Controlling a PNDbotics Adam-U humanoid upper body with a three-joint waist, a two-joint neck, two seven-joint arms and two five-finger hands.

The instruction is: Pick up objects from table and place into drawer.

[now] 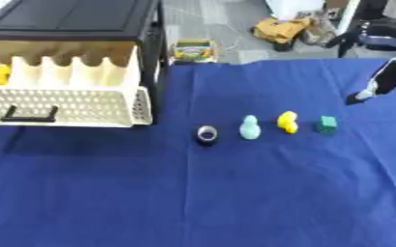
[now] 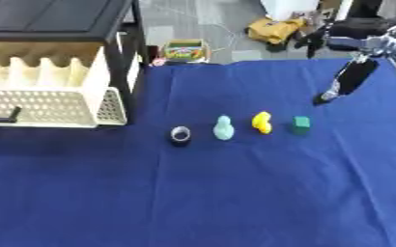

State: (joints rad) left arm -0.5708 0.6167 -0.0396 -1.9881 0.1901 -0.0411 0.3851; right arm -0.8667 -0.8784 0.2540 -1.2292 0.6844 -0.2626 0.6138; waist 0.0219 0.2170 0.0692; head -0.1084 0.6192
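Blue cloth [image 1: 235, 193] still carries four objects for your empty, straight-fingered right hand [image 2: 341, 82] to carry to the open drawer [image 1: 66, 103].

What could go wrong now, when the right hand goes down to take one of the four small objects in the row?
1. The green block, yellow toy, pale teal figure and dark ring lie close together, so the right hand reaching for one may knock its neighbour.
2. The open drawer is far left; a carried object could drop on the way across the blue cloth.
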